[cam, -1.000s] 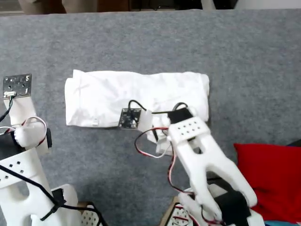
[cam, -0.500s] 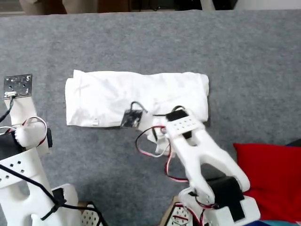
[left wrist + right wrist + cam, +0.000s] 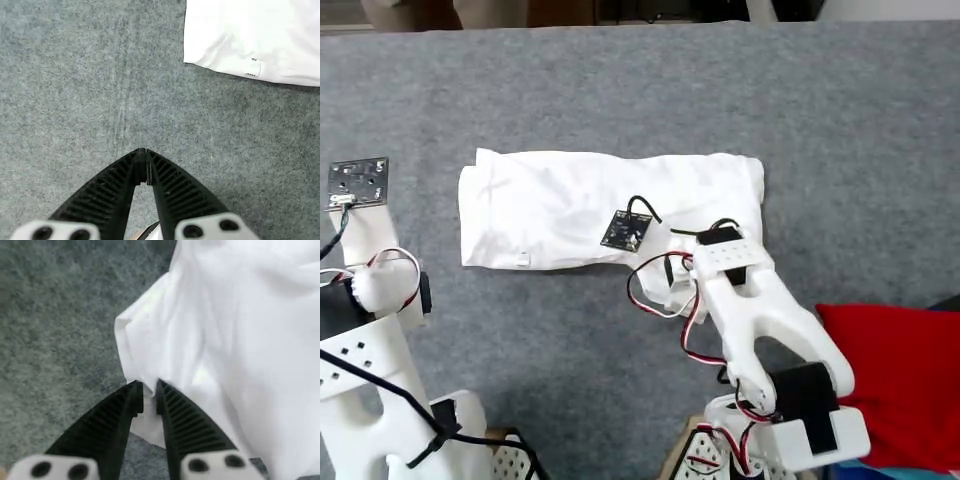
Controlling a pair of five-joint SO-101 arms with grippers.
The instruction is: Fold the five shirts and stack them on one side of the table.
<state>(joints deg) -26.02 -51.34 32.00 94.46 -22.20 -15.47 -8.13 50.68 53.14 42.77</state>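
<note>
Two arms stand at the near edge of the grey surface [image 3: 820, 110]. The left pincer [image 3: 141, 169] is closed tight on nothing, over bare surface and just short of a corner of the white shirt [image 3: 260, 35]. The right pincer [image 3: 148, 396] is narrow, its tips nipping that shirt's near edge, with cloth showing between them. A red shirt [image 3: 900, 370] lies beside the right arm's base, at the right edge. Farther out, the white shirt stretches as a long, partly folded band across the middle.

White arms [image 3: 760, 320], red/blk wires [image 3: 660, 262], blk ribbed end effectors [image 3: 148, 390].
</note>
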